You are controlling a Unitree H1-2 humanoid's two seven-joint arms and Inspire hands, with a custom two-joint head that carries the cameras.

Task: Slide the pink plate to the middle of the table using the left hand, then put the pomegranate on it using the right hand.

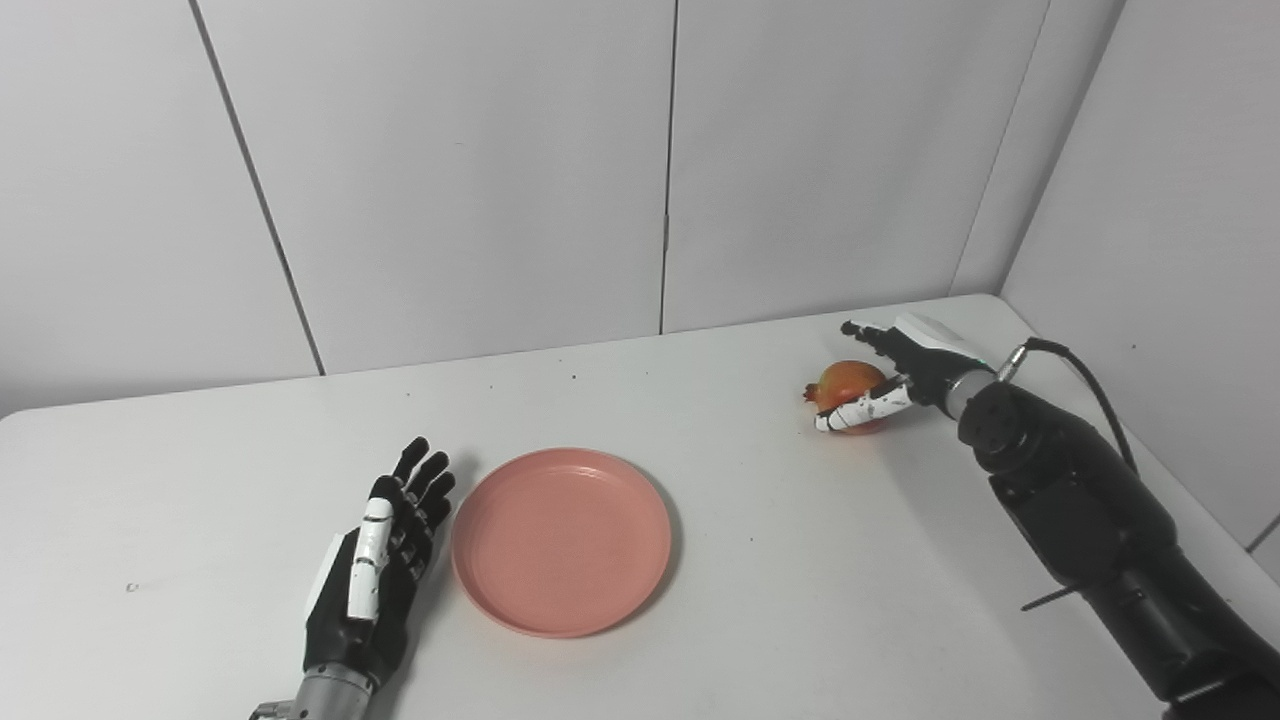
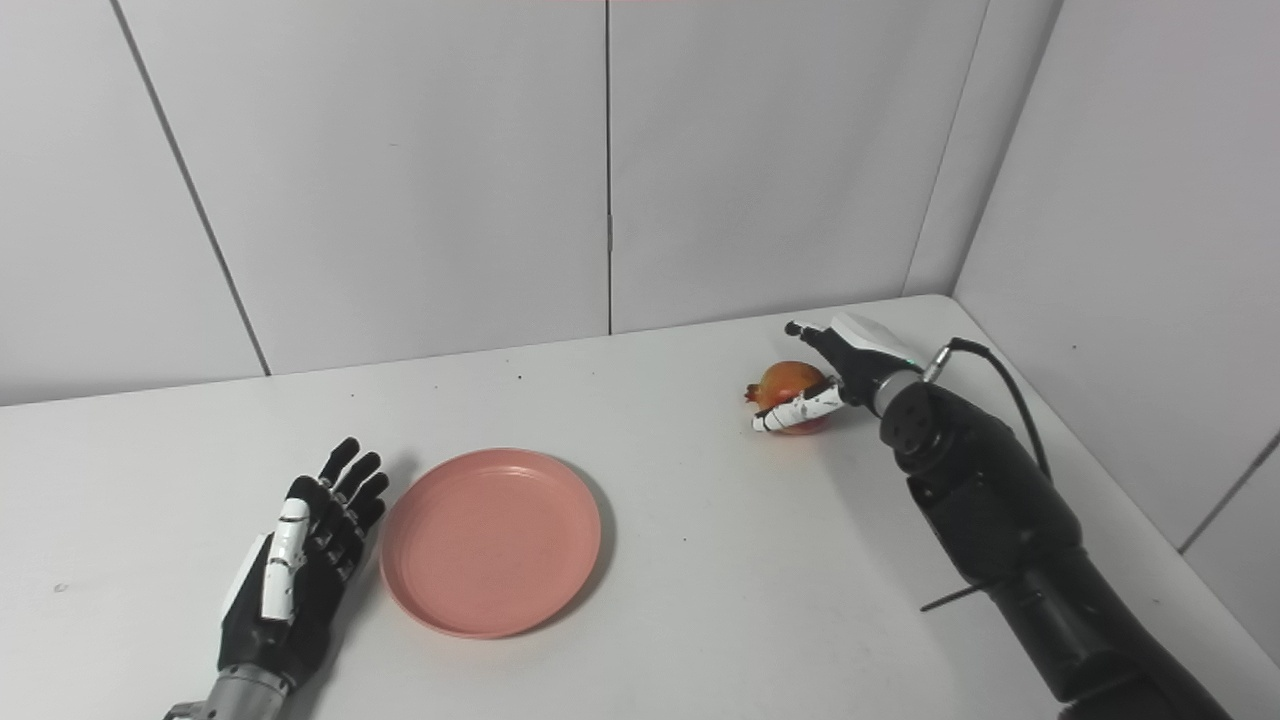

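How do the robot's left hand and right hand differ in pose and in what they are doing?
The left hand lies open beside the pink plate, holding nothing; the right hand is open, with its fingers behind the pomegranate and its thumb in front. The left is near the table's front, the right far back. Both are black and white.

**Count on the bench**

One pink plate lies at about 6 o'clock on the bench. One pomegranate sits toward 2 o'clock. Two robot hands are in view: one left hand at 8 o'clock, just beside the plate, and one right hand at 2 o'clock, at the fruit.
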